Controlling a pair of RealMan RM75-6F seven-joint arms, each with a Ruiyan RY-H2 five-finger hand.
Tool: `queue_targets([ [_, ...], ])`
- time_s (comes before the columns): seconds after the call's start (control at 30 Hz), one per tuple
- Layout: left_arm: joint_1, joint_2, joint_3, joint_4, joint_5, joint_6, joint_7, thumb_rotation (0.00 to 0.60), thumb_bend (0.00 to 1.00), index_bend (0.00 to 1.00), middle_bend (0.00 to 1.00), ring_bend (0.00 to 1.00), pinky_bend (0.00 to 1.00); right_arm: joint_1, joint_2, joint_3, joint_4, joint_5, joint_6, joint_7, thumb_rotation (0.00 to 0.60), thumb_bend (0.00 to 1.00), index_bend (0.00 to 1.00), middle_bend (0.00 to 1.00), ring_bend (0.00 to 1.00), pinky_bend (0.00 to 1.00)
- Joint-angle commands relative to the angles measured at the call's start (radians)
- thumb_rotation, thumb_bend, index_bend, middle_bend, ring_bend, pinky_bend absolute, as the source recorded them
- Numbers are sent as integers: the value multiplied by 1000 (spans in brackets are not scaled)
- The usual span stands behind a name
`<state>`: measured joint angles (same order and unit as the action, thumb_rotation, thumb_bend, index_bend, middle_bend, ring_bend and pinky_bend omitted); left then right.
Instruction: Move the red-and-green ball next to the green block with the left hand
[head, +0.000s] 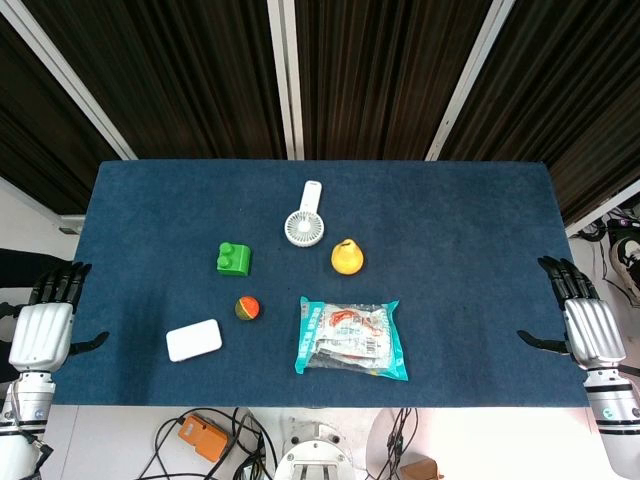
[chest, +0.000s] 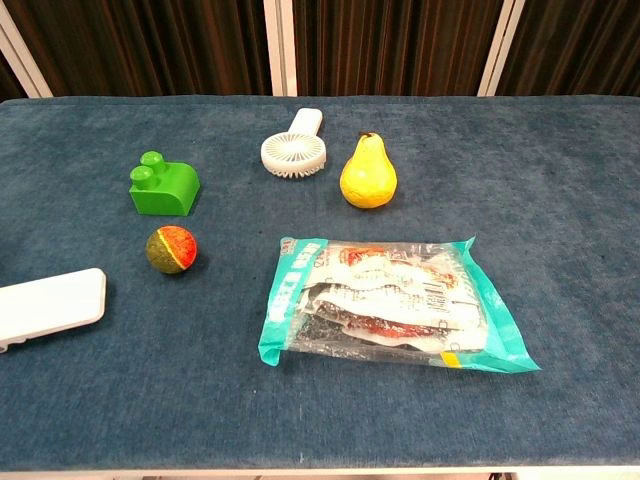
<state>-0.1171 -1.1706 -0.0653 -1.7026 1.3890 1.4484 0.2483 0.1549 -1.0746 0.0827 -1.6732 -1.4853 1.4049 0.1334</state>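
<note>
The red-and-green ball (head: 247, 307) (chest: 171, 249) lies on the blue table, a short way in front of the green block (head: 234, 259) (chest: 163, 186) and slightly to its right. They do not touch. My left hand (head: 45, 325) hovers at the table's left edge, fingers apart, holding nothing, far left of the ball. At the right edge my right hand (head: 588, 326) is likewise open and empty. Neither hand shows in the chest view.
A white flat box (head: 194, 340) (chest: 48, 303) lies front left of the ball. A white handheld fan (head: 304, 222) (chest: 295, 148), a yellow pear (head: 347, 257) (chest: 368, 174) and a teal snack packet (head: 352, 338) (chest: 385, 302) lie to the right. Cables and an orange device (head: 204, 435) sit below the table's front edge.
</note>
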Motion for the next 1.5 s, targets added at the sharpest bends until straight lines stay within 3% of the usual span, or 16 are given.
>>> queue_targets([
  [0.03, -7, -2, -1, -2, 0, -10, 4, 600, 4, 43, 70, 49, 87, 2, -1, 1, 2, 3, -5, 1, 600, 135, 77, 140, 14, 157],
  [0.33, -95, -23, -21, -19, 74, -79, 18, 600, 19, 72, 78, 58, 96, 7, 7, 11, 0, 2, -1, -2, 600, 135, 77, 140, 14, 157],
  [0.57, -267, -114, -41, 14, 192, -238, 33, 600, 72, 184, 169, 159, 283, 12, 11, 12, -6, 4, -8, -7, 600, 135, 78, 140, 14, 157],
  [0.67, -315, -271, -86, 70, 90, -280, 164, 600, 72, 200, 198, 188, 329, 12, 11, 12, -8, 7, -10, -10, 600, 135, 78, 140, 14, 157],
  [0.83, -409, -281, -49, 118, 162, -399, 104, 600, 73, 216, 209, 204, 351, 12, 12, 12, -10, 11, -11, -12, 600, 135, 78, 140, 14, 157],
  [1.03, -475, -325, -27, 175, 193, -463, 132, 600, 91, 282, 269, 254, 388, 10, 10, 11, -7, 18, -16, -10, 600, 134, 78, 140, 14, 157],
  [1.5, -517, -370, -15, 229, 68, -540, 240, 600, 166, 307, 271, 268, 424, 6, 3, 6, 10, 22, -18, 3, 600, 135, 79, 140, 14, 157],
])
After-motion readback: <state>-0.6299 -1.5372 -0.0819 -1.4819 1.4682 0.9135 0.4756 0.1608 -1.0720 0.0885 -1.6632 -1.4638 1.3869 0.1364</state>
